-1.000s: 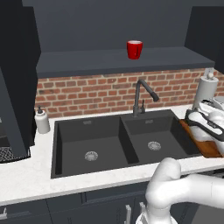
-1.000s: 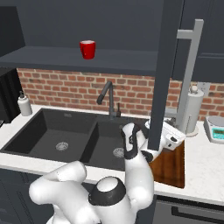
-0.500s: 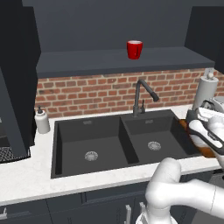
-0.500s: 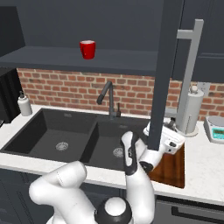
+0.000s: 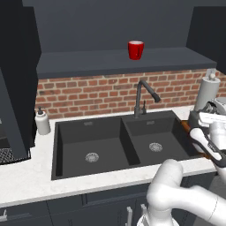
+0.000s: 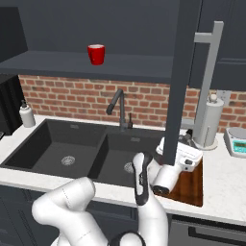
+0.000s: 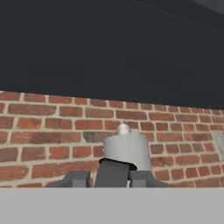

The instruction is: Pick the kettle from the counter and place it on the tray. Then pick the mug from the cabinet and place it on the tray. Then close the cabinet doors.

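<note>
On white counter (image 5: 31, 176): black sink (image 5: 119, 143); brick wall (image 5: 97, 95) behind.

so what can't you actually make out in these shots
- Kettle: right base view, the hand and the cabinet door cover where it would sit on the tray; can't confirm it.
- Hand's grip: hand view, the finger tips are on either side of a dark handle; held or released unclear.
- Tray: left base view, the arm hides most of it.
- Paper-towel roll: hand view, base hidden behind the fingers.

Dim, even render; soft edges
</note>
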Robot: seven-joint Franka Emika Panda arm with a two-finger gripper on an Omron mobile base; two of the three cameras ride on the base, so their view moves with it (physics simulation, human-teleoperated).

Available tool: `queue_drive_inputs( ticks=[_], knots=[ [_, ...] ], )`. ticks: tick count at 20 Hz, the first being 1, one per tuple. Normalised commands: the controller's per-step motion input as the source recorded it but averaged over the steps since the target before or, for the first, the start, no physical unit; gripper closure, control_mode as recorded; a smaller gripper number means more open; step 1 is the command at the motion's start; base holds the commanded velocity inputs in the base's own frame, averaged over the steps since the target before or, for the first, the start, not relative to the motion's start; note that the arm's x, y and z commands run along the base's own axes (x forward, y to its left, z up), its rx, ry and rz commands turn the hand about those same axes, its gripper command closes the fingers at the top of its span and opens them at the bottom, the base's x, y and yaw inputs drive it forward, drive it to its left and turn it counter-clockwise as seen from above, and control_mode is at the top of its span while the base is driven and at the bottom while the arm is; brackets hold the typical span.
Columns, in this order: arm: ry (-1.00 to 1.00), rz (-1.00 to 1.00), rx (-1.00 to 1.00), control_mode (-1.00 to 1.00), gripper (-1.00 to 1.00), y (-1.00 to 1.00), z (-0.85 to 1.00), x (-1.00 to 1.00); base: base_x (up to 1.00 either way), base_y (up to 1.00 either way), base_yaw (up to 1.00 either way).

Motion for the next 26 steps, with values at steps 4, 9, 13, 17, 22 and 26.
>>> queue_drive_inputs(
  ticks=[4,9,13,17,22,26],
  knots=[
    [0.00,0.00,-0.14,-1.00,1.00,0.04,0.00,-0.01,0.00,0.00,0.00],
    [0.00,0.00,-0.16,-1.00,-1.00,0.16,-0.10,-0.07,0.00,0.00,0.00],
    [0.00,0.00,-0.14,-1.00,-1.00,0.13,-0.10,-0.02,0.00,0.00,0.00],
    [0.00,0.00,-0.09,-1.00,-1.00,0.03,-0.02,0.00,0.00,0.00,0.00],
    [0.00,0.00,-0.06,-1.00,-1.00,0.01,0.00,0.00,0.00,0.00,0.00],
    [0.00,0.00,-0.05,-1.00,-1.00,0.01,0.03,-0.08,0.00,0.00,0.00]
  ],
)
